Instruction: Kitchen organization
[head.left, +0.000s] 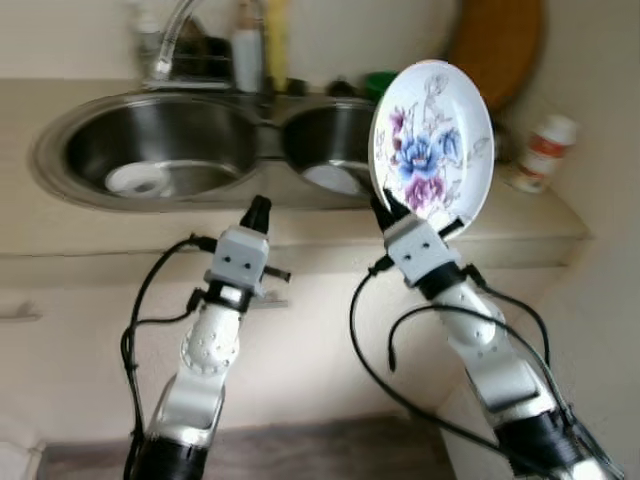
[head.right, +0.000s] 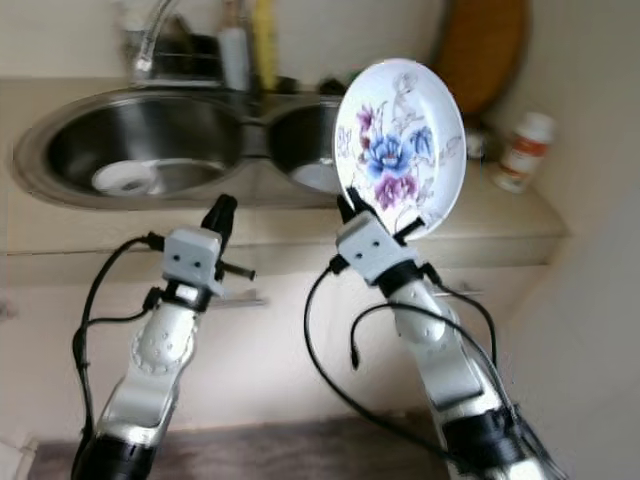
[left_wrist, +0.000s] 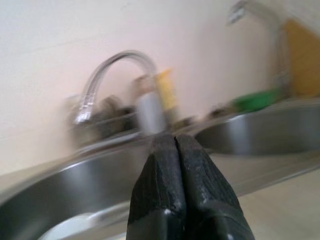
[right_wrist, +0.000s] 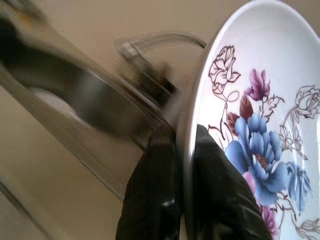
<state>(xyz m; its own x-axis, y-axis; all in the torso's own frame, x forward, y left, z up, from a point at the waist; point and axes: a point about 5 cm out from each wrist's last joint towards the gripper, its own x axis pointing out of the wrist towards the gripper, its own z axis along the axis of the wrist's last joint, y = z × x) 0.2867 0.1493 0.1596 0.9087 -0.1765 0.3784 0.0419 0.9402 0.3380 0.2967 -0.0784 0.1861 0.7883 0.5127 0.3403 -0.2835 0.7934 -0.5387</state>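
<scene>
Right jaws (head.left: 385, 212) clamping floral plate (head.left: 432, 140) upright, left jaws (head.left: 258, 212) closed, empty, near sink (head.left: 60, 140)

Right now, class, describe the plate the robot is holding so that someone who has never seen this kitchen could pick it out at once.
Start at the double steel sink set in the beige counter. In front of its right basin, the right gripper holds a plate upright by its lower edge. It is white with blue and purple flowers, unlike the plain white dishes lying in the basins.
</scene>
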